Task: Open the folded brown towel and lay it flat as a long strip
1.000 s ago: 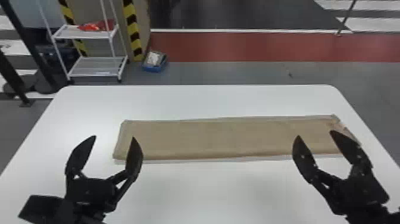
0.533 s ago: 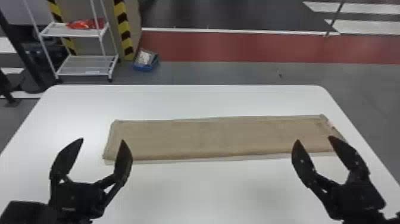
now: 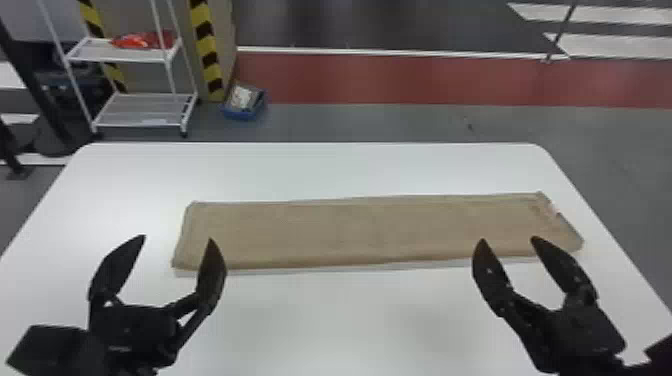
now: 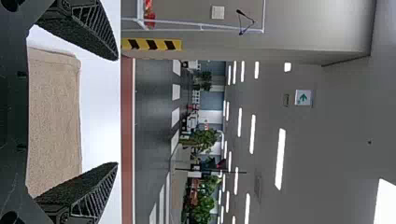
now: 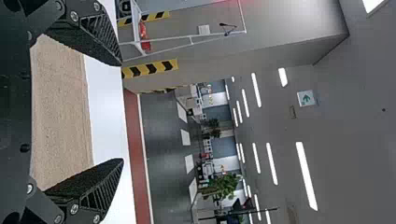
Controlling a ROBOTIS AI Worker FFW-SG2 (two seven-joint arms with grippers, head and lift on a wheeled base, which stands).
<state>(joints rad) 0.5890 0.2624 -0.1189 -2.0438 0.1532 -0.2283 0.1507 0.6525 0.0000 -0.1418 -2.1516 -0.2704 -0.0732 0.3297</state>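
Taking the white rectangular table (image 3: 350, 315) as a clock face, twelve being farthest, the black left gripper with two flat fingers (image 3: 178, 238) is hanging at eight o'clock, its arm entering from seven. The matching black right gripper (image 3: 508, 239) is hovering at four, its arm entering from five. Both are pointing forward, holding their fingers wide apart with nothing between. The brown fabric towel (image 3: 350, 232) is lying as a long strip across the middle, from nine to three, its three-o'clock end slightly rumpled. Beyond the table, toward eleven, a white metal rack (image 3: 145, 111) is bearing a red item (image 3: 142, 40) on its upper shelf; a blue box (image 3: 240, 115) is holding pale contents (image 3: 243, 97) beside it.
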